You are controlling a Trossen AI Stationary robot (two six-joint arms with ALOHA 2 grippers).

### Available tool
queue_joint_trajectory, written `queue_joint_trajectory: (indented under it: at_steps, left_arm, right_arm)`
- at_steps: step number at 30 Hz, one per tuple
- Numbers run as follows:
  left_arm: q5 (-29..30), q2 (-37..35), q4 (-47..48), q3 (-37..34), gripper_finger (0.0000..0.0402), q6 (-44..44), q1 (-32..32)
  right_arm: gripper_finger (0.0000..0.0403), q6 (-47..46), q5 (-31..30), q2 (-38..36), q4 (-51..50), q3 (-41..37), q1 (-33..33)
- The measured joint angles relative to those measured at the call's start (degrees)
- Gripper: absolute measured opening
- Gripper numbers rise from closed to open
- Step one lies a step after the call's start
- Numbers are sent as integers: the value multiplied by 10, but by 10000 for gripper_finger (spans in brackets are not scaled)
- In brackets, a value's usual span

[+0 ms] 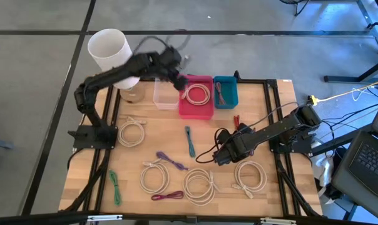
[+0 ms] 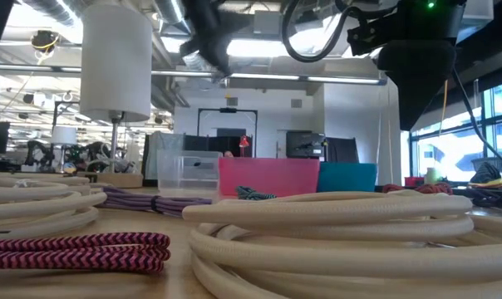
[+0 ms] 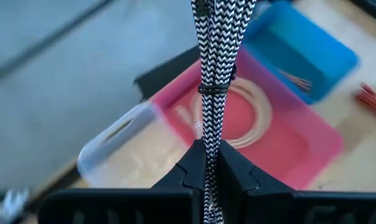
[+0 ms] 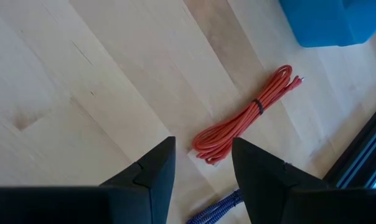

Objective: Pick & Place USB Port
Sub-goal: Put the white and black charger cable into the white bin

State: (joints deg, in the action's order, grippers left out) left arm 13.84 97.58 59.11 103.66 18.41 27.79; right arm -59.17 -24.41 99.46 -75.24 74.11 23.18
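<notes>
Pale wooden table (image 1: 176,134) on a black frame, grey floor all round.

From above: left gripper (image 1: 178,80) raised over the gap between the clear bin (image 1: 166,94) and the pink bin (image 1: 197,107); right gripper (image 1: 221,155) low over mid-table, near white cable coils (image 1: 250,176).

At table height: open workshop behind, coils filling the foreground, bins beyond.

Past the left wrist: fingers clamped on a black-and-white braided cable (image 3: 214,68), bundled and tied midway, dangling over the pink bin, which already holds a pale coil (image 3: 238,115). Probably light, limp and prone to swing; best gripped near the tie.

Past the right wrist: fingers spread, holding nothing, a red cable (image 4: 247,118) on the wood just ahead.
</notes>
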Motion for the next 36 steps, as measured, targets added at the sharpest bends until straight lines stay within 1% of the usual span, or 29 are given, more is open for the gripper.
queue_joint_trajectory:
  at_steps: [4, 9, 13, 22, 25, 28, 33, 36]
  left_arm:
    - [-45, 4, 28, 0, 12, 63, 71]
    - [-76, 28, 37, 0, 12, 114, 114]
    - [-104, 65, 47, 0, 12, 124, 125]
    - [-110, 144, 98, -6, 12, 118, 121]
    - [-110, 146, 76, -32, 12, 114, 110]
    - [-126, 144, 57, -69, 12, 115, 102]
    - [-125, 117, 3, -145, 12, 137, 97]
    - [-144, 99, -29, -188, 12, 158, 97]
  right_arm:
    - [161, 12, 0, 0, 1, 0, 0]
    - [161, 15, -12, 0, 1, 0, 0]
    - [161, 15, -16, 0, 2, 0, 0]
    - [161, 13, -15, 0, 2, 0, 23]
    - [161, 9, -15, 0, 2, 0, 31]
    - [161, 9, -16, 0, 2, 0, 34]
    - [161, 9, -18, 0, 3, 0, 34]
    - [161, 9, -20, 0, 3, 0, 34]
